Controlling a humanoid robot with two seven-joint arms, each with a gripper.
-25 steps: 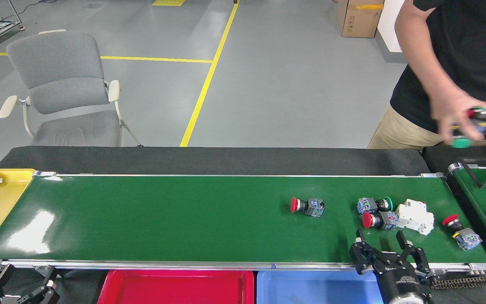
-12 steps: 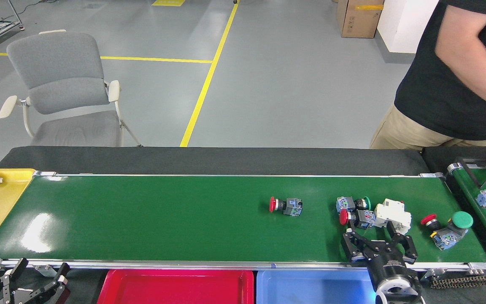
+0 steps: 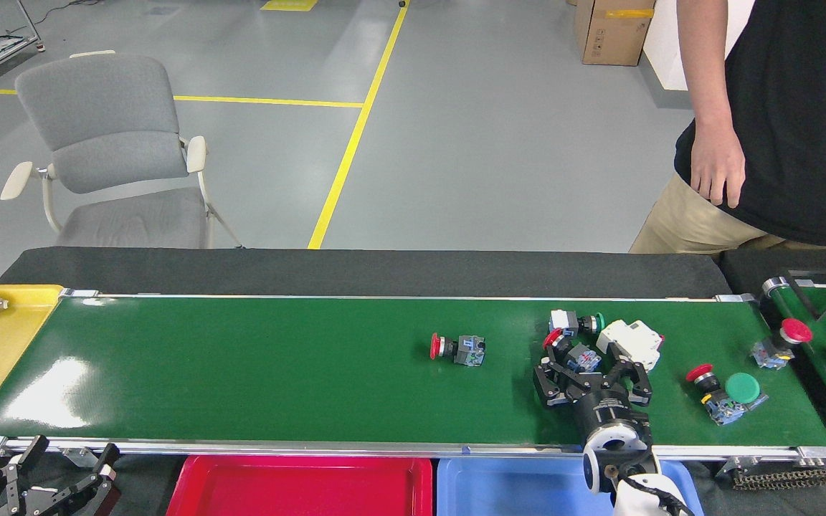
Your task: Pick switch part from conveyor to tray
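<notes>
1. While the conveyor is carrying a scatter of switch parts, the right gripper is hanging low over the belt's right half with its fingers closing on a red-capped switch part.
2. Target item — a red-capped switch part is lying between the two closing fingers and a little to the left of the gripper's centre line; whether a finger is touching it cannot be told.
3. Its long axis is running slantwise, red cap up-left, grey-blue body down-right, roughly across the gap of the jaws.
4. Close neighbours: a green-capped switch part just behind it and a white breaker touching or nearly touching on the right, so the closing fingers are likely to be crowded.
5. A lone red switch part is lying well apart to the left.
6. The left gripper is waiting off the belt's near-left corner, fingers parted, empty, far from every part — the right arm is clearly the nearer.
7. The red tray and the blue tray are sitting just below the near rail.
</notes>
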